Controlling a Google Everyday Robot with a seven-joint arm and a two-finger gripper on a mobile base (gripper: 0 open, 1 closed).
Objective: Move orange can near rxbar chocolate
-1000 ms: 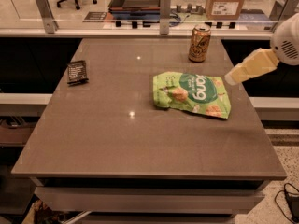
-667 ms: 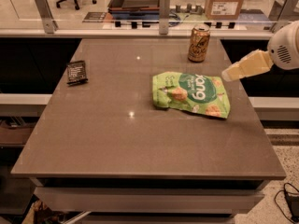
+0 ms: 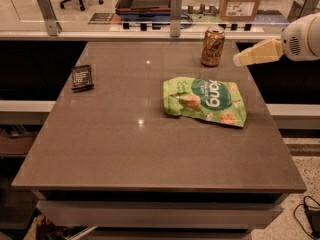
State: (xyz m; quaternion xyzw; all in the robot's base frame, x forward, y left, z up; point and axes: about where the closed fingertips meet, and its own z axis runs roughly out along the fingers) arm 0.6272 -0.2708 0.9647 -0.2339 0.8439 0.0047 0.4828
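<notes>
Beside the one orange can (image 3: 213, 46) hovers the gripper (image 3: 241, 59).

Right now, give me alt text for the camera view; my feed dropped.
An orange can stands upright at the far right of the table, with the gripper hovering just right of it, not touching. The rxbar chocolate lies near the left edge, and a green snack bag lies in front of the can.

end effector (image 3: 239, 60) right of orange can (image 3: 213, 46); green bag (image 3: 205, 100) obstructs nearer side.
</notes>
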